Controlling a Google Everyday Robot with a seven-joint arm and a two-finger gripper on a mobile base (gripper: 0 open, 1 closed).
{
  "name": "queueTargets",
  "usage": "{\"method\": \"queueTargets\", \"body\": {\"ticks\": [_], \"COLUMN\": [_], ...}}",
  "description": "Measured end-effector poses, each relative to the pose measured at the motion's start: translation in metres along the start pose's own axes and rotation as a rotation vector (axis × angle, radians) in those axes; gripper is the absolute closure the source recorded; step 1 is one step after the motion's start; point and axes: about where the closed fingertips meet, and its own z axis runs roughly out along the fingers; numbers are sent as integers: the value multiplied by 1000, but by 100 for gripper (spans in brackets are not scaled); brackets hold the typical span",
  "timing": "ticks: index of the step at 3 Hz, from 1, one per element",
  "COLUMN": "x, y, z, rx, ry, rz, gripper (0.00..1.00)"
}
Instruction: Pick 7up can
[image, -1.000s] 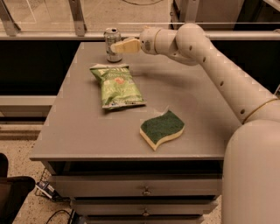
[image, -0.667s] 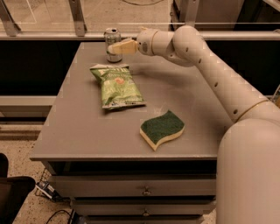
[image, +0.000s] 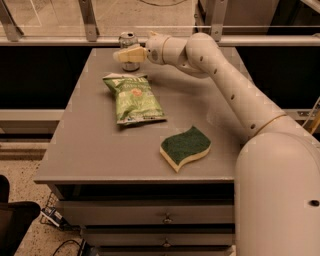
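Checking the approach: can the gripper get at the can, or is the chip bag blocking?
Probably yes: the gripper sits right at the can, past the chip bag, nothing visibly between them.

Pincer (image: 122, 54) at the far edge of the desk (image: 90, 145), right against the can (image: 128, 38). Chip bag (image: 134, 97) flat, just in front of can. Sponge (image: 186, 147) front right, well apart.

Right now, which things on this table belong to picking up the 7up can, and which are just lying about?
For the job: 7up can, at the far edge of the table; gripper, right at the can.
Lying about: green chip bag, mid-table; green sponge, nearer the front edge.
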Motion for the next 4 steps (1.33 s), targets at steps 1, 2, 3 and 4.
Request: {"method": "queueTargets", "body": {"ticks": [1,2,3,4], "x": [0,2,2,2], "y": [5,7,9,11], "z": [9,17,19,22], "rx": [4,6,2,-3], "ry": [-2,-9,-8,-8], "rz": [7,19,19,20], "gripper": [0,19,42,65]}}
